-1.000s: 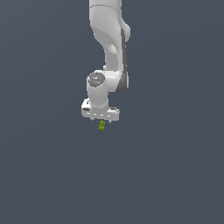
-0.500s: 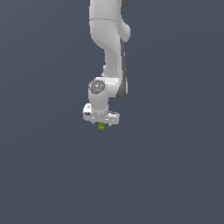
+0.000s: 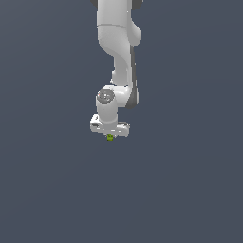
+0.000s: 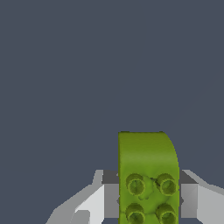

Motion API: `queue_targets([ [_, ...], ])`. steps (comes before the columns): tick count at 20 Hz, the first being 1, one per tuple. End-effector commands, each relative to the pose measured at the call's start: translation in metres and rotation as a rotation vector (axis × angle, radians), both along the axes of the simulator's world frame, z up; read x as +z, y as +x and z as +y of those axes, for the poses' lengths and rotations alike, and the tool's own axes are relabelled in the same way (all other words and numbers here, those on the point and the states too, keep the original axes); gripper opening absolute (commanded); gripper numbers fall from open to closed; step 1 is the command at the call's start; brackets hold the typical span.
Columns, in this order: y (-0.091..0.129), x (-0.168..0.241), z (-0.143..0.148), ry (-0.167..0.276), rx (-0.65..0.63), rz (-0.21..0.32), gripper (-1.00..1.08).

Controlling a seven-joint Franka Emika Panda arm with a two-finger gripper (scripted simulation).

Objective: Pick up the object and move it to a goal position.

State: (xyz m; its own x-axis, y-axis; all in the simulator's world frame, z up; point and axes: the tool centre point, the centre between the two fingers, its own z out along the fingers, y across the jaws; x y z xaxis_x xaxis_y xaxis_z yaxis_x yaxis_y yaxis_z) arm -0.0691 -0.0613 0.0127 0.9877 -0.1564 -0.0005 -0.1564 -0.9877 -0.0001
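No writing, logos or labels anywhere that I can read, so on to shapes and surfaces.

In the exterior view the arm (image 3: 118, 57) comes down from the top edge, all smooth glossy white shells with rounded joints and a dark strip running down its side toward the exterior view's right. There's a grey round cap on the wrist joint. Below that sits the gripper (image 3: 110, 135), a flat, wide white bar, and the block (image 3: 110, 138) pokes out just under its middle as a tiny lime-green speck. Everything else is a plain, flat slate-grey background (image 3: 47, 190) with no texture at all.

The wrist view is way more useful. Going across: one grey-white finger (image 4: 94, 201) with angular, faceted edges, then the block (image 4: 148, 175) in the middle, then the other finger (image 4: 199, 199). The block is a matte lime-green brick, taller than wide, with one rounded corner at the far end and four round studs, darker green rings, on the face toward the camera. Both fingers sit pressed against its sides, so the gripper is pinching the block.
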Motion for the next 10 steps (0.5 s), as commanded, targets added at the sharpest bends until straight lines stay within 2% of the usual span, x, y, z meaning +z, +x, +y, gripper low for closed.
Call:
queue_targets([
  [1, 0.0003, -0.0003, -0.0001, 0.000, 0.000, -0.001, -1.00],
  [10, -0.0013, 0.0029, 0.0035, 0.000, 0.000, 0.000, -1.00],
])
